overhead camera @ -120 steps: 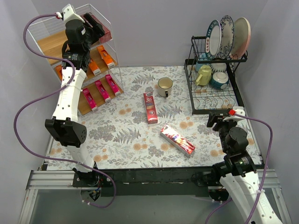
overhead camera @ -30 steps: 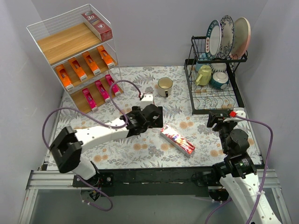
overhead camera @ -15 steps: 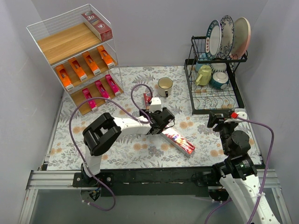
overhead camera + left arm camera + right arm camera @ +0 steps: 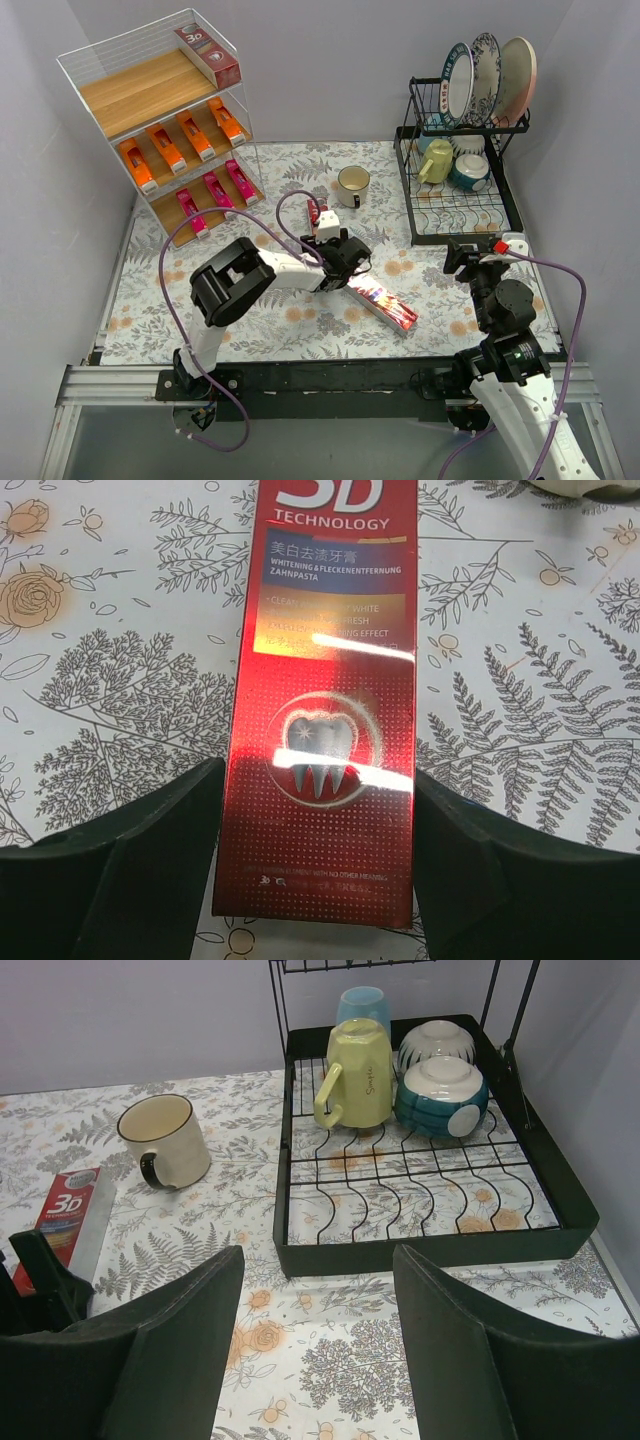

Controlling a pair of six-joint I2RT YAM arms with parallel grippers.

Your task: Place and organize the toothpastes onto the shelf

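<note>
While two red cartons (image 4: pixel 385 303) lie unshelved | shelf (image 4: pixel 130 92): 4 orange (image 4: pixel 165 150), 3 pink (image 4: pixel 217 192)

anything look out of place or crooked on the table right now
Yes. One dark red carton lies skewed on the tablecloth, away from the shelf; the other red carton sits between the fingers of the left gripper. A cream mug also stands on the cloth, outside the dish rack.

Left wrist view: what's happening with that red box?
The left claw straddles a dark red 3D toothpaste carton lying flat on the table, fingers against its long sides. A second red carton lies nearby. The shelf holds one red carton, four orange cartons and three pink cartons. The right claw hangs open, empty.
</note>
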